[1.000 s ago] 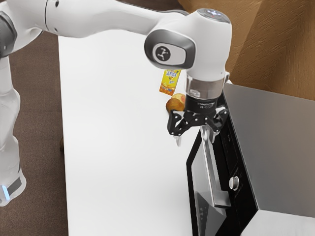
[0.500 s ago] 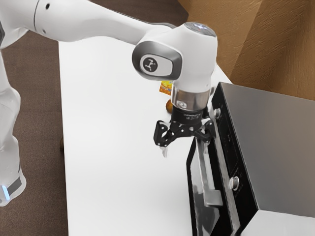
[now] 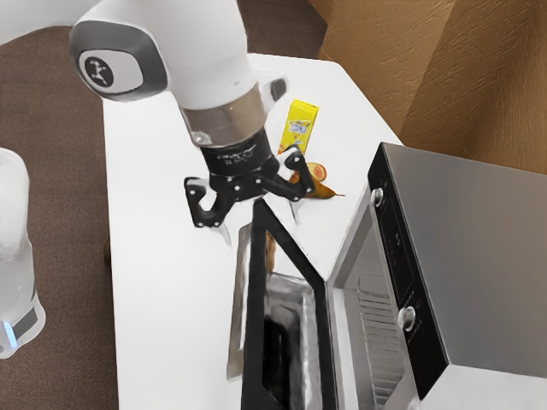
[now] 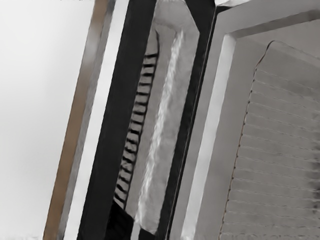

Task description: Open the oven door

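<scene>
We hold our gripper (image 3: 263,231), fingers apart, at one end of the oven door (image 3: 255,320), presumably to straddle its handle (image 3: 238,320) and ease it down. The door slants out from the oven (image 3: 479,256), well open

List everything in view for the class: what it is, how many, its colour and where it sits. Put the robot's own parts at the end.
Oven: one, grey and black, exterior view's right
Oven door: one, black-framed, standing open
Door handle: one, greyish, along the door's outer side
Knobs: two, silver, on the control panel
Wire rack: one, grey, inside the oven
Carton: one, yellow, on the table beyond the door
Pear: one, brown, near the carton
Round fruit: one, orange-pink, beside the pear
Table: one, white, under the food
Floor: one, dark brown, below
Arm: one, white and grey, exterior view's upper left
Gripper: one, black, open, by the door's upper corner
</scene>
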Action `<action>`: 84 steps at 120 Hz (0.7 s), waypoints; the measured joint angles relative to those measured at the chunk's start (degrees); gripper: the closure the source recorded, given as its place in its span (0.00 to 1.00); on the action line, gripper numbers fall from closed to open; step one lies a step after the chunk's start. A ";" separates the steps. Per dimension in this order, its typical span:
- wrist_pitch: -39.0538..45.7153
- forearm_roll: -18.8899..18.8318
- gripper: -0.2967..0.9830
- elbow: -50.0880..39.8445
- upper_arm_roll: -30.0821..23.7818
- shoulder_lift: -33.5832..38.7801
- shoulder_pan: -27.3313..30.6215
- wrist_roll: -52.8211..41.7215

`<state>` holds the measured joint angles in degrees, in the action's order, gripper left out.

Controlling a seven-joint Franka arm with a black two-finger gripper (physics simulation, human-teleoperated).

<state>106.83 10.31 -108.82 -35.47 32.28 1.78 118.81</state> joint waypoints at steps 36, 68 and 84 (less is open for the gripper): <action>-8.01 -2.55 0.23 9.85 21.43 -13.55 -7.73 3.60; -11.78 -0.12 0.23 9.35 30.96 -15.50 -9.39 7.28; -13.28 0.25 0.23 9.45 31.78 -15.45 -9.94 8.94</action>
<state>93.56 10.56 -99.37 -3.69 16.84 -8.15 127.75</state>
